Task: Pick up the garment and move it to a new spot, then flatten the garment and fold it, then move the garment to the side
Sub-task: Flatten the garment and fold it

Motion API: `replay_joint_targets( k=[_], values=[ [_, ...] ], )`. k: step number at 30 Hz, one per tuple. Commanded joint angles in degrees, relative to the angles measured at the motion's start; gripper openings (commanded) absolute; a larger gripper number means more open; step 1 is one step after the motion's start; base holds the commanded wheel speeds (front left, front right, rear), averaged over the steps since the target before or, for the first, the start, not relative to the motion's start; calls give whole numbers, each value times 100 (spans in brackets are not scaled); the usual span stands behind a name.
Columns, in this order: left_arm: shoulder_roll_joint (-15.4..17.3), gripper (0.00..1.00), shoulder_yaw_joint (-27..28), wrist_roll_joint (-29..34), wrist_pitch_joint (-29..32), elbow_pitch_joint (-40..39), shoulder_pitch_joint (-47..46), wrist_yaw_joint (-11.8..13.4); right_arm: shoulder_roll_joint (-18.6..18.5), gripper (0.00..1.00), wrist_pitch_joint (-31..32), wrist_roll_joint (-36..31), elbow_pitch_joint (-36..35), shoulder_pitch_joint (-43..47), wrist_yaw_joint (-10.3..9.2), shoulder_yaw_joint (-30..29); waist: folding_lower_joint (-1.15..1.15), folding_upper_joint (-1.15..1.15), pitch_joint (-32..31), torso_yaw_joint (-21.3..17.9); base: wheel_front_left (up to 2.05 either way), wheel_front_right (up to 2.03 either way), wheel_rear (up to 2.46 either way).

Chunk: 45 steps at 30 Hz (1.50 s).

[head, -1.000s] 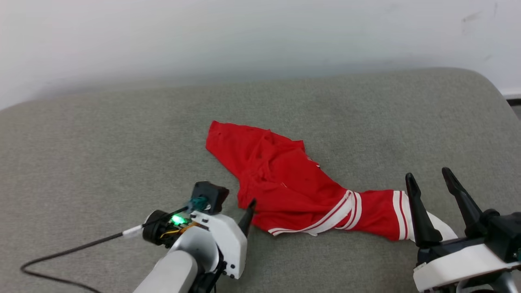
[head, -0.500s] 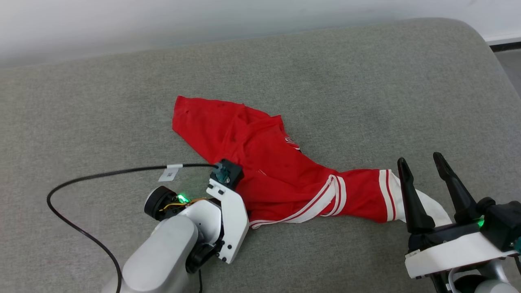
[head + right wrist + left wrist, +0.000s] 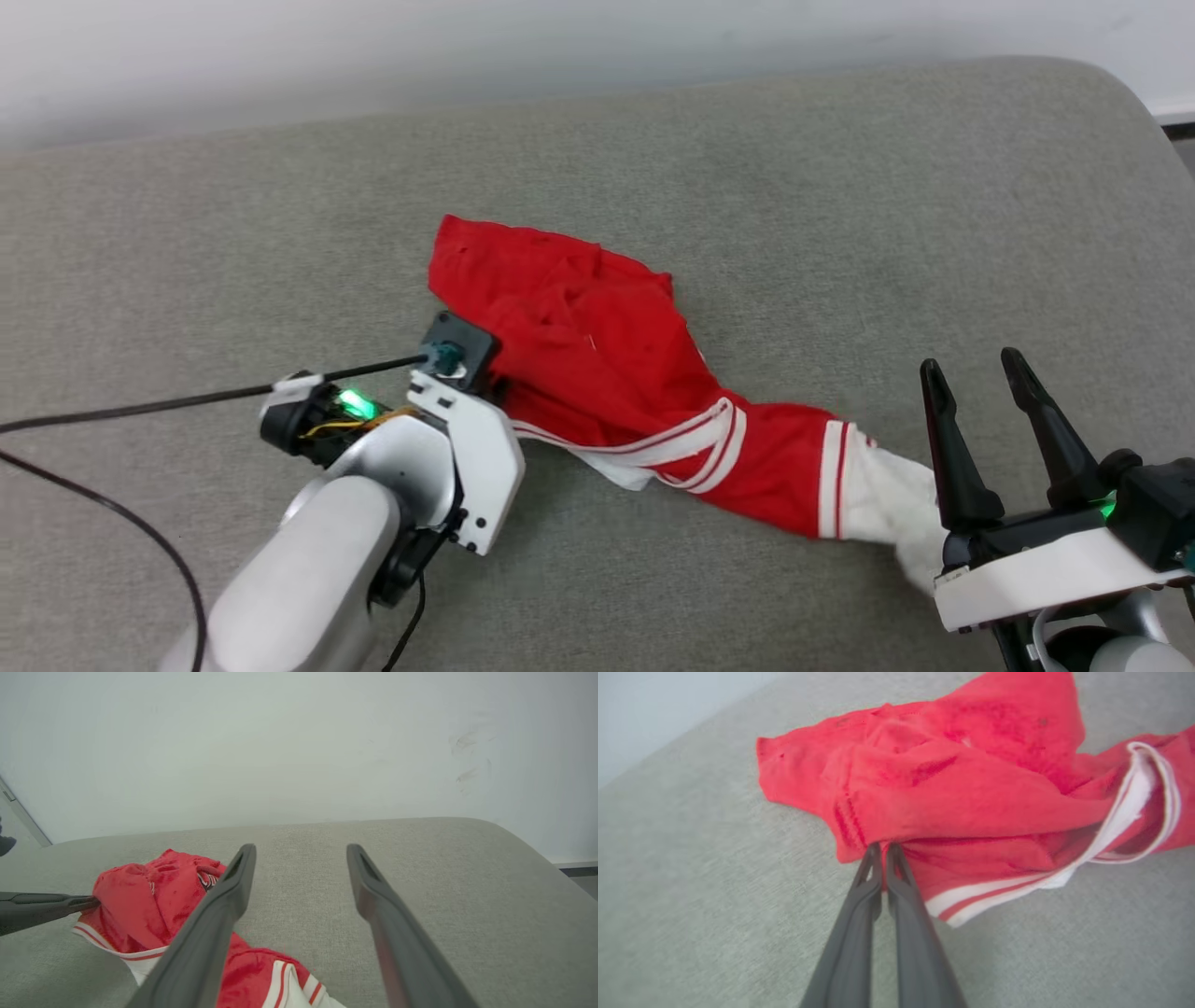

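Observation:
The garment (image 3: 597, 364) is a red shirt with white striped trim, lying crumpled across the middle of the grey cushion (image 3: 747, 168). Its white sleeve end reaches toward my right gripper. In the left wrist view my left gripper (image 3: 882, 851) is shut, pinching a red fold at the edge of the garment (image 3: 971, 788). In the head view the left wrist (image 3: 448, 439) hides those fingers. My right gripper (image 3: 971, 366) stands open just right of the white sleeve, holding nothing. In the right wrist view its open fingers (image 3: 301, 849) frame bare cushion, with the garment (image 3: 140, 900) at lower left.
A black cable (image 3: 140, 406) runs from the left wrist off to the left over the cushion. A pale wall (image 3: 560, 47) stands behind the cushion. The cushion's rounded right corner (image 3: 1130, 103) drops off to a dark floor strip.
My left gripper has gone from open beside the garment's near edge to shut on a red fold. The cloth has bunched toward it. The right gripper stays open.

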Motion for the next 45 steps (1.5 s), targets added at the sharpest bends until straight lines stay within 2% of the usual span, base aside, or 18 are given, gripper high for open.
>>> replay_joint_targets(
  k=[1,9,12,14,15,16,17,18,21,27,32,35,41,45],
  values=[
    [102,0,71,36,-65,-158,178,110,17,100,9,-47,-19,-40,-2,5,-1,0,-84,137,0,0,0],
    [535,0,632,-279,-175,-1332,1507,935,17,100,91,-114,-114,27,-2,-21,-1,0,-231,512,0,0,0],
    [544,0,853,-586,-184,-1484,2216,1230,17,100,123,-149,-144,64,-2,-12,-1,0,-288,615,0,0,0],
    [479,0,927,-820,-215,-1481,2620,1321,17,100,159,-176,-177,76,-2,8,-1,0,-318,660,0,0,0],
    [314,2,931,-1121,-274,-1304,3016,1296,17,100,202,-204,-213,89,-2,27,-1,0,-377,711,0,0,0],
    [257,35,915,-1174,-296,-1231,3067,1277,17,100,214,-214,-227,84,-2,34,-1,0,-395,725,0,0,0],
    [228,73,899,-1198,-332,-1144,3081,1246,17,100,230,-212,-236,87,-2,30,-1,0,-419,737,0,0,0],
    [162,100,902,-1244,-403,-1065,3068,1235,17,100,243,-219,-241,102,-2,22,-1,0,-449,751,0,0,0],
    [100,100,922,-1217,-552,-919,3011,1218,18,100,267,-234,-249,147,-2,16,-1,0,-526,778,0,0,0],
    [80,100,1237,-787,-1622,-861,2742,1496,18,100,401,-289,-326,299,-2,17,-1,0,-799,824,0,0,0],
    [150,100,1316,-624,-1947,-891,2576,1521,17,100,451,-321,-375,310,-2,29,-1,0,-856,812,0,0,0],
    [274,100,1257,-692,-1730,-819,2455,1356,17,100,479,-305,-413,314,-2,38,-1,0,-855,777,0,0,0],
    [677,100,1033,-988,-589,-592,2152,854,17,100,459,-298,-467,235,-2,95,-1,0,-657,643,0,0,0],
    [840,100,946,-1117,-28,-421,1979,703,17,100,411,-290,-464,127,-2,144,-1,0,-429,523,0,0,0]
  ],
)
